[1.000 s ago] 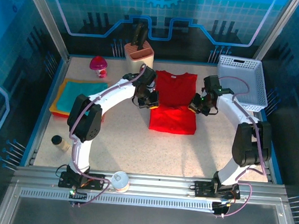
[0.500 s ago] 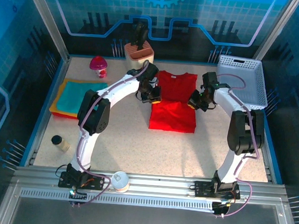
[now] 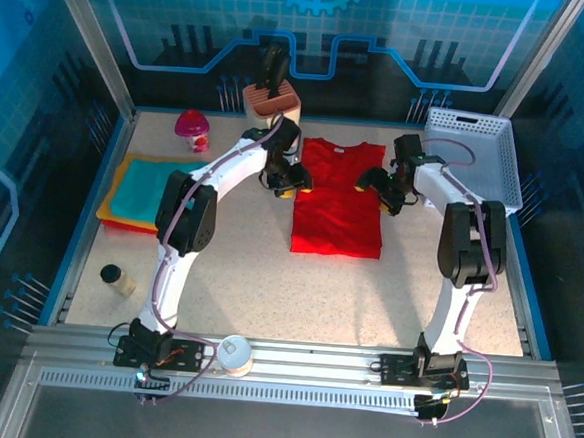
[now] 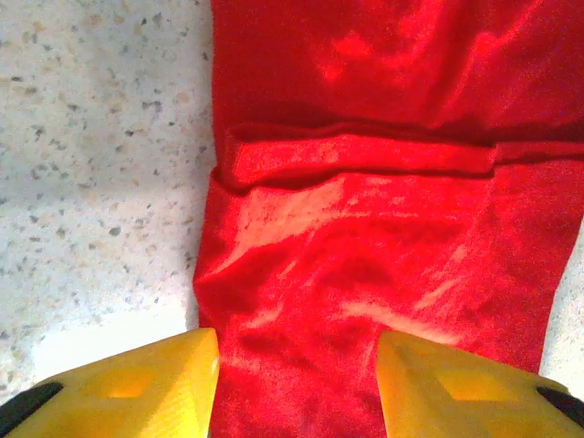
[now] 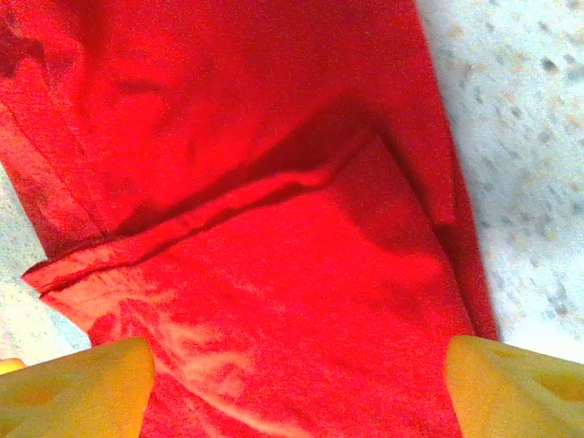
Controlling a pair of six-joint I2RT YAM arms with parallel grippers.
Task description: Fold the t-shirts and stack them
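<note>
The red t-shirt (image 3: pixel 339 202) lies flat mid-table, its lower part folded up over itself. Its fold edge runs across the left wrist view (image 4: pixel 365 155) and the right wrist view (image 5: pixel 228 205). My left gripper (image 3: pixel 290 185) is at the shirt's left edge and stands open, yellow fingers (image 4: pixel 137 383) apart over the cloth, gripping nothing (image 4: pixel 297 388). At the shirt's right edge my right gripper (image 3: pixel 377 188) is open wide over the red cloth (image 5: pixel 297 392). A folded stack of teal, orange and yellow t-shirts (image 3: pixel 154 191) sits at the left.
A white perforated basket (image 3: pixel 472 156) stands at the back right, close to the right arm. A knife block (image 3: pixel 272 102) and a pink item (image 3: pixel 191 129) are at the back. A small jar (image 3: pixel 117 279) and a tape roll (image 3: pixel 232 353) lie near the front left.
Both grippers went from shut to open and let go of the red shirt. They moved slightly toward the back of the table, and the folded layer now rests flat.
</note>
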